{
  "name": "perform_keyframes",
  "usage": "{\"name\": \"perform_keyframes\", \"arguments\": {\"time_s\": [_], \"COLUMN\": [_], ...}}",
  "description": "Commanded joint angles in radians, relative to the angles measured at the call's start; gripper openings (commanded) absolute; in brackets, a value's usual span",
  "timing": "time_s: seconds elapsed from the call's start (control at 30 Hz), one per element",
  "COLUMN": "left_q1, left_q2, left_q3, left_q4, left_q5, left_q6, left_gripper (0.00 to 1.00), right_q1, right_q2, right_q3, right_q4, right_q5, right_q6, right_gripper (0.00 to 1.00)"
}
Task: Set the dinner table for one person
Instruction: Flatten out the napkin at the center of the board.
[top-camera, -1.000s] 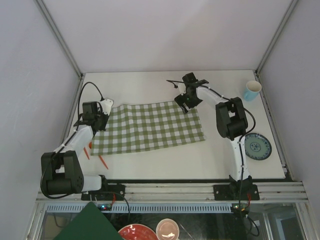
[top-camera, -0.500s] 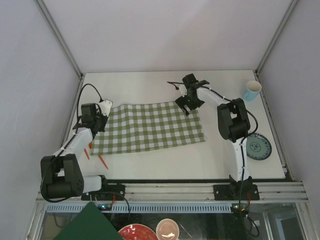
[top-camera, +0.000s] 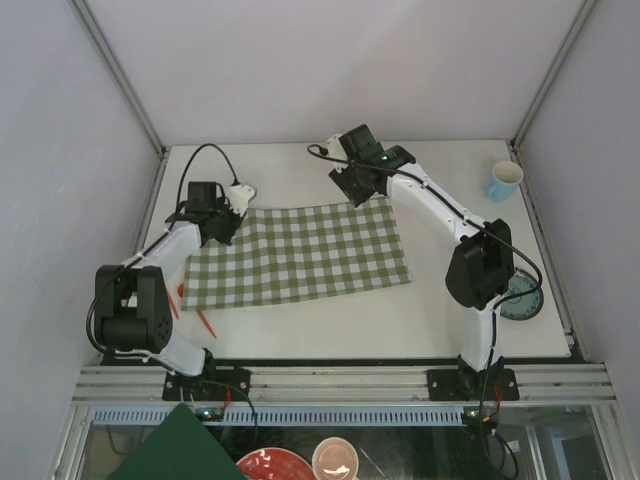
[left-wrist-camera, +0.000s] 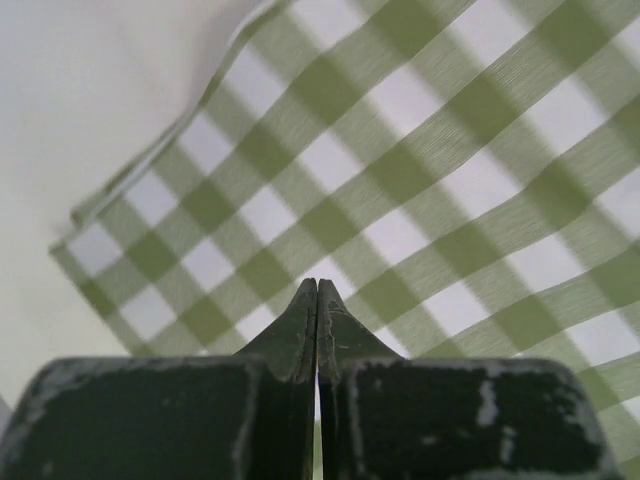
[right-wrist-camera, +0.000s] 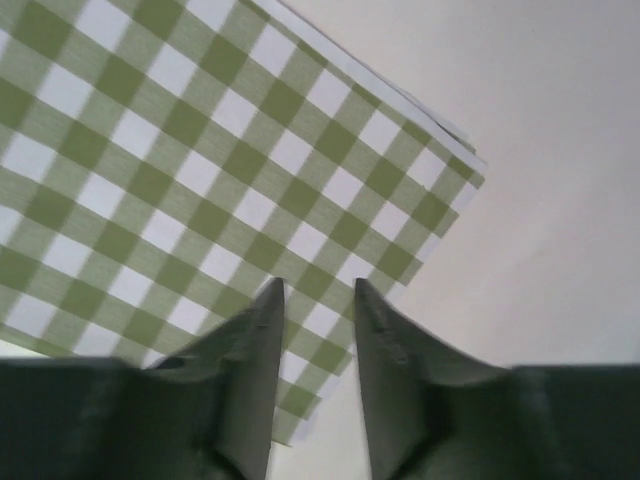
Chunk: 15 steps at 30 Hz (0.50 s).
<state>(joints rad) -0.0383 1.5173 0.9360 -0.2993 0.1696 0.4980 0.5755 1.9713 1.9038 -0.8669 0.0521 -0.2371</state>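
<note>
The cloth (top-camera: 297, 252) is checked green and white on the off-white table (top-camera: 300, 170). Right of the cloth stand a pale blue cup (top-camera: 504, 181) and a teal patterned plate (top-camera: 527, 300). At its near-left corner lie orange-red sticks (top-camera: 205, 322).

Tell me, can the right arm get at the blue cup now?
Probably yes: the blue cup stands alone, far right on the table, nothing around it, and the right end effector is open over the cloth corner.
</note>
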Motion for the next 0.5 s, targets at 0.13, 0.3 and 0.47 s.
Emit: {"name": "perform_keyframes", "arguments": {"time_s": [0.13, 0.3, 0.47], "left_q1": [-0.098, -0.103, -0.106], "left_q2": [0.227, 0.344, 0.394], "left_q3": [0.324, 0.433, 0.446], "left_q4": [-0.202, -0.262, -0.261], "left_q5": [0.092, 0.047, 0.004], "left_q6": [0.109, 0.114, 0.130], "left_gripper": [0.00, 0.00, 0.00], "right_q1": [-0.023, -0.028, -0.028], "right_q2": [-0.073, -0.134, -0.191], "right_q3": [-0.013, -0.012, -0.013], "right_q4": [-0.041, -0.063, -0.067], "right_q5": [0.004, 0.005, -0.001], "right_q6": [0.003, 0.000, 0.006], "right_gripper": [0.12, 0.00, 0.00]}}
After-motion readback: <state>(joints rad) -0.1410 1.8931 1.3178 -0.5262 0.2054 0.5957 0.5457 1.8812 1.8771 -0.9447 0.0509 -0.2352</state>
